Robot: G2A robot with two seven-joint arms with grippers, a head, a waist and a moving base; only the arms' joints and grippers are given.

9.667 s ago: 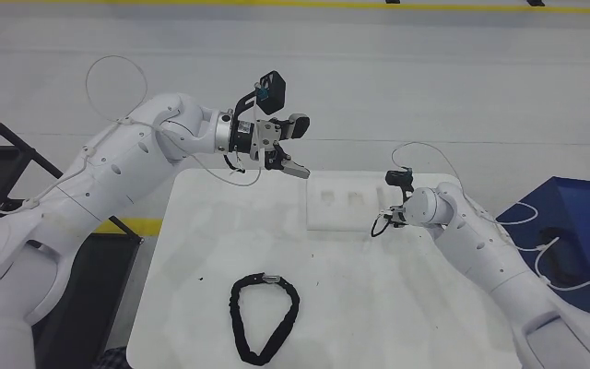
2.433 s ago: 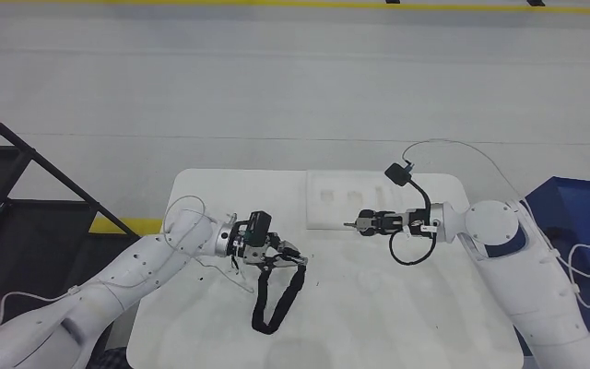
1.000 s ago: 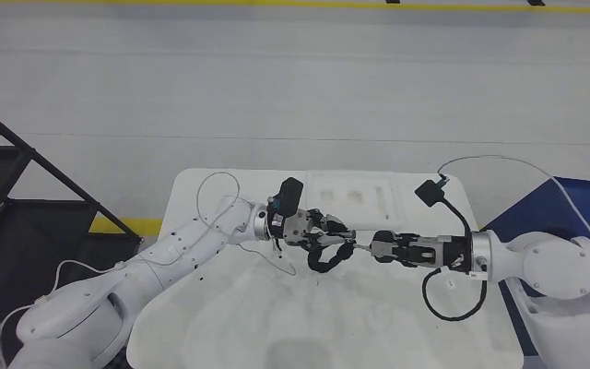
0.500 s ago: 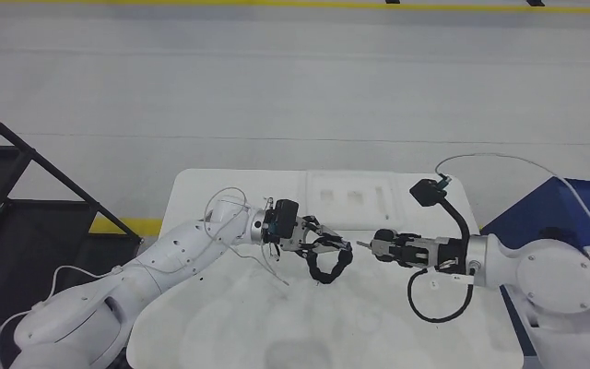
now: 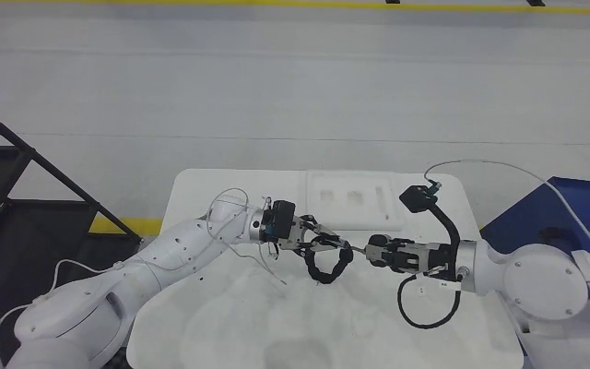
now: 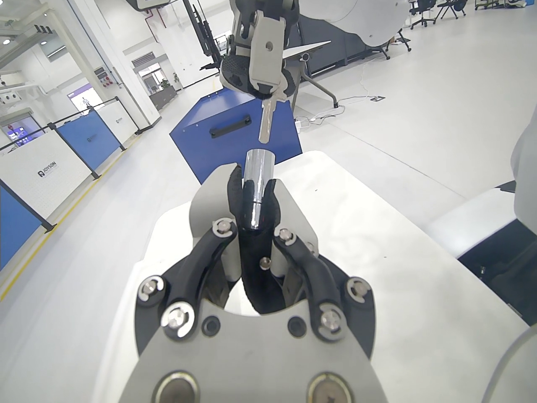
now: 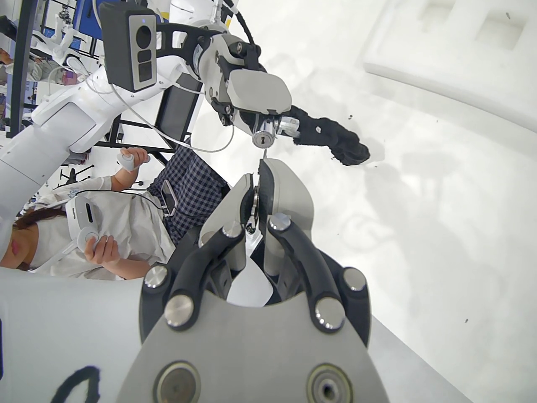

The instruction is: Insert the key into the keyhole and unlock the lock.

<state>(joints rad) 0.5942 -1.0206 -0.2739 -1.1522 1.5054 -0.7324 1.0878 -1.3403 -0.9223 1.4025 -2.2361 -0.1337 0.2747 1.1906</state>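
The chrome lock cylinder [image 6: 256, 169], on its black fabric-sleeved chain [image 7: 331, 136], is clamped in the left gripper [image 6: 253, 188] above the white table [image 5: 230, 323], keyhole [image 7: 263, 139] facing the flat silver key [image 6: 266, 121]. The right gripper [image 7: 256, 182] pinches that key, blade roughly lined up with the cylinder's axis, tip just short of the opening.

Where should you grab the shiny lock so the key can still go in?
Grip the lock by its chrome barrel's sides, from behind, as the left gripper does. The keyhole sits in the end face, which must stay free for the key.
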